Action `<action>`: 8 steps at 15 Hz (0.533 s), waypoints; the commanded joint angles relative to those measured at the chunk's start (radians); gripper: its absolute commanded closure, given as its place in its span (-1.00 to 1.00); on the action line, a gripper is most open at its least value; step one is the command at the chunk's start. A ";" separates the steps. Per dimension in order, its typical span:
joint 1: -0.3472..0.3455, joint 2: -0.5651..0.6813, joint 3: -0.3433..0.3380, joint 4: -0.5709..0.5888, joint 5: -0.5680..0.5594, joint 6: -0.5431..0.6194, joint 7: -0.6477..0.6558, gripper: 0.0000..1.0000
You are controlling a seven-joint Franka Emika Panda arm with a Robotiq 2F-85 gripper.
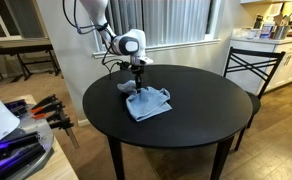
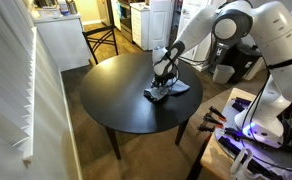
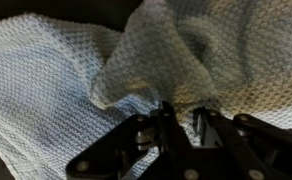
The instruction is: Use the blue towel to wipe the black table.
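Soft, light, limp blue towel (image 3: 46, 80), bunching readily; pinched at a raised central fold by the hand (image 3: 181, 118); judged best held there for dragging across the tabletop (image 1: 201, 115).

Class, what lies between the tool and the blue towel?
Nothing: in the wrist view the tool pinches a raised fold of the blue towel.

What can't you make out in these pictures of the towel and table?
Wrist view: blue towel fills most of the frame, hiding most of the black table.
Both exterior views: gripper too small to read its jaws.
Exterior view: counter clutter blurred, cut off by the edge.
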 commanded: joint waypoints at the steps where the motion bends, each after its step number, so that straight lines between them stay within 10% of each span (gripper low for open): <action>1: 0.058 0.034 0.067 -0.024 0.008 -0.081 -0.008 0.85; 8: 0.245 0.110 0.072 0.165 -0.080 -0.172 0.097 0.85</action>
